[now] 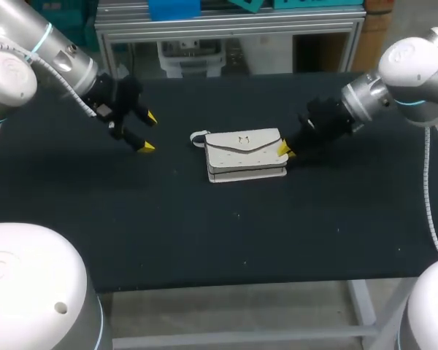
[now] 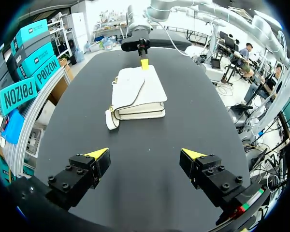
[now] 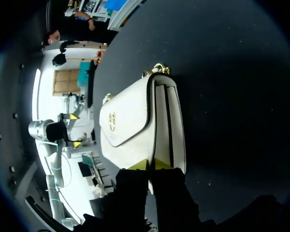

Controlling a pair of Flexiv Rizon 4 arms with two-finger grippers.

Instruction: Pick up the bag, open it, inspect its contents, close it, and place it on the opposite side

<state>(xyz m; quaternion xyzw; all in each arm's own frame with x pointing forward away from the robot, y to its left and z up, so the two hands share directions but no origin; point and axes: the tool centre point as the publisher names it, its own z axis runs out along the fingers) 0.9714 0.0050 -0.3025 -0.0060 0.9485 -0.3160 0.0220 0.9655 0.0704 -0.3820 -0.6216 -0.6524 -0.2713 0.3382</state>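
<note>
High fixed view from above and behind, looking down over the whole black matte tabletop (image 1: 204, 233). Left wrist view low, facing along the table toward a flat white flap-front leather bag (image 2: 137, 92) well ahead. Right wrist view close against the same bag's end. Shared by all three: bag and surrounding tabletop.

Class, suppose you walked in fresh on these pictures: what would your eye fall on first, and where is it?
A white bag lies flap down in the middle of the black table. The right gripper is at the bag's right end. The left gripper hangs to the bag's left, its yellow-tipped fingers wide apart and clear of it.
</note>
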